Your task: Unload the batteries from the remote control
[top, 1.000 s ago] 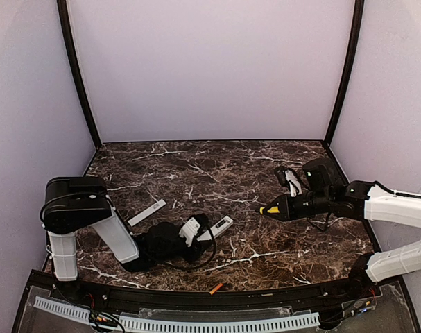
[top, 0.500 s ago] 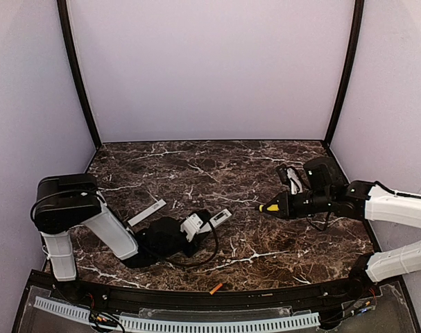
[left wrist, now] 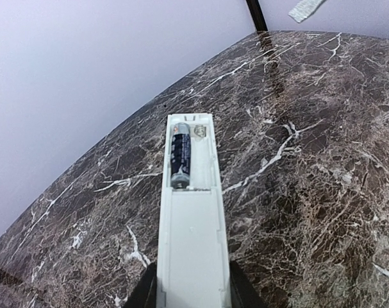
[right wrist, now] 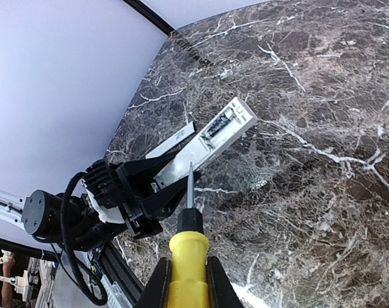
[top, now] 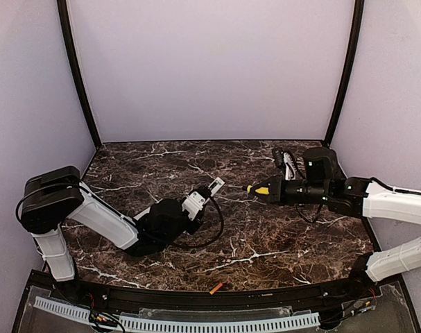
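Slim white plastic remote control (left wrist: 193, 237), probably light, rigid and slick, clenched at its closed end by left gripper (left wrist: 193, 292) midway between marble worktop's (top: 265, 236) side edges; dark cylindrical battery (left wrist: 180, 157) seated; right gripper (right wrist: 188, 282) grasps yellow-handled screwdriver (right wrist: 188, 247)

The left tool (top: 198, 200) has carried the remote control (top: 211, 187) up, toward the middle of the frame, and lifted it off the table (top: 265, 236). The right tool (top: 283, 189) has slid left with the yellow screwdriver (top: 260, 189), closer to the remote control.
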